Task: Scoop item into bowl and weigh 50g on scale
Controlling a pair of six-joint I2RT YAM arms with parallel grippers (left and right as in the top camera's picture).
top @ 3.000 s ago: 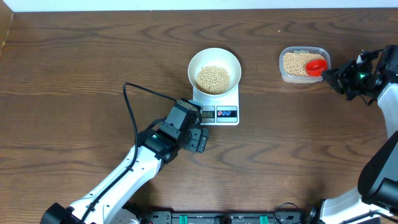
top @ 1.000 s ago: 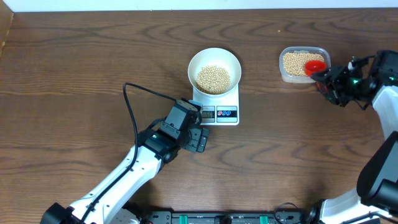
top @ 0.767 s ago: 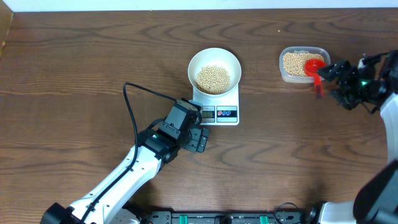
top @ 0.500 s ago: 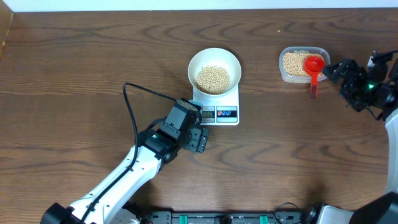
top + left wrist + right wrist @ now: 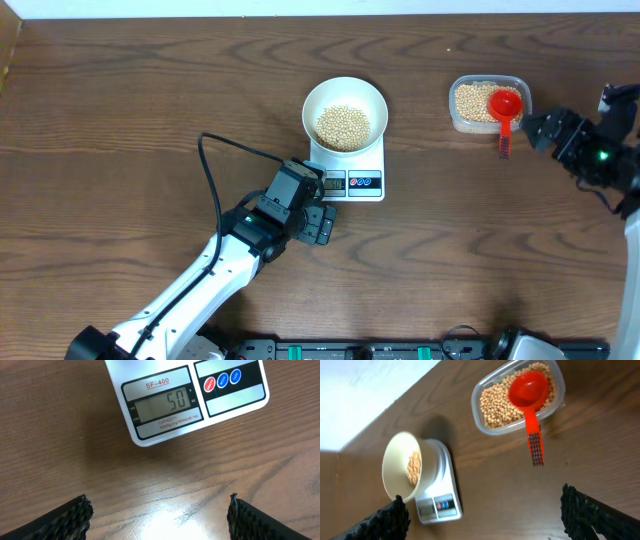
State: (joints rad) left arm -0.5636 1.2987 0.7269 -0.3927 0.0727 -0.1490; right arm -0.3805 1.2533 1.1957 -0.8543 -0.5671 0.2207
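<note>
The white bowl (image 5: 312,98) stands on the scale (image 5: 365,183) and holds a heap of tan beans (image 5: 342,127). In the left wrist view the scale (image 5: 235,397) shows 50 on its display. My left gripper (image 5: 322,224) hovers open just in front of the scale's left corner, with nothing between its fingers (image 5: 65,517). My right gripper (image 5: 537,129) is open and empty, to the right of a red scoop (image 5: 505,108). The scoop (image 5: 529,395) rests in the clear tub (image 5: 492,431) of beans (image 5: 495,402), its handle hanging over the rim.
The clear tub (image 5: 452,100) sits at the back right of the wooden table. A black cable (image 5: 208,165) loops over the table left of the scale. The left arm (image 5: 190,290) crosses the front left.
My right gripper has opened and let go of the red scoop, which now lies on the tub. The right arm has drawn back to the right. The left arm has not moved.
</note>
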